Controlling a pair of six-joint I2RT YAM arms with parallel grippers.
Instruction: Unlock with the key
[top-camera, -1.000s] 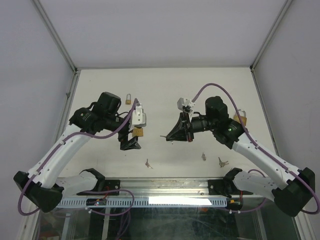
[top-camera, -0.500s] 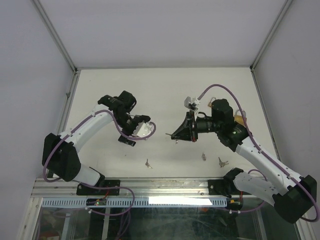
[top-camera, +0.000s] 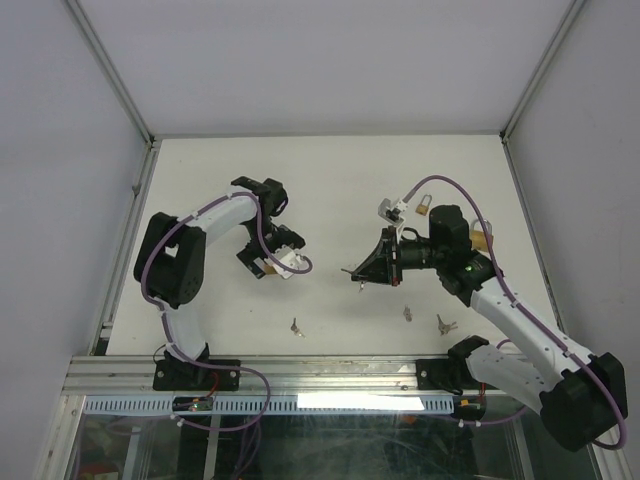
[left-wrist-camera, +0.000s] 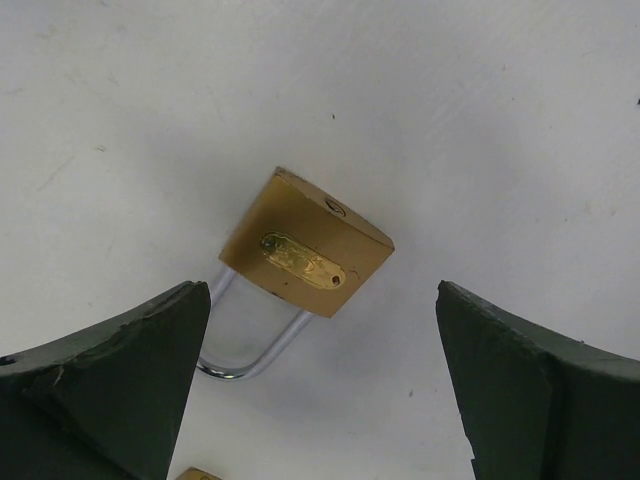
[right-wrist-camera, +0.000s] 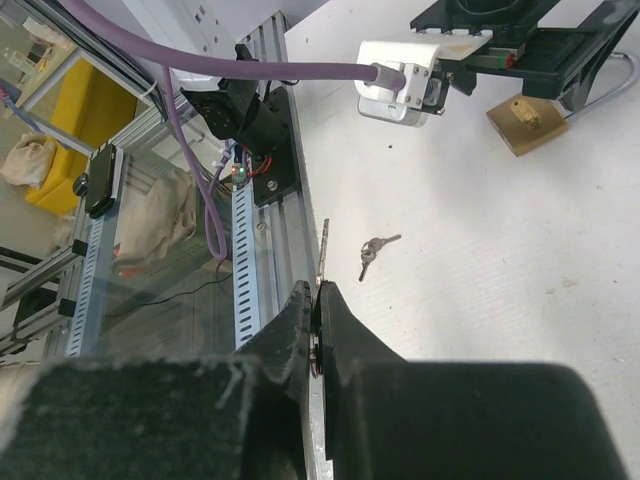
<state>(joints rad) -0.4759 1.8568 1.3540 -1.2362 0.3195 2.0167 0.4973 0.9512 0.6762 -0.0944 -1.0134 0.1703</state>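
The white tabletop is walled at the left, right and far sides, with a metal rail along the near edge. Both sets of fingers work in its middle band, well in from every edge. A bare stretch of tabletop lies between them.

The left fingers are spread as wide as they go and hold nothing. They hang above the padlock, one on each side of it, and touch neither it nor the tabletop. The padlock lies flat between them, its brass body farther from the wrist and its shackle nearer.

The right fingers are pressed shut on the key, pinching its head. The blade juts out beyond their tips toward the left fingers, in the air and well apart from the padlock.

Loose keys lie on the tabletop near the rail: one between the two sets of fingers, two more on the right fingers' side. Two other padlocks sit behind the right fingers, beside that arm.
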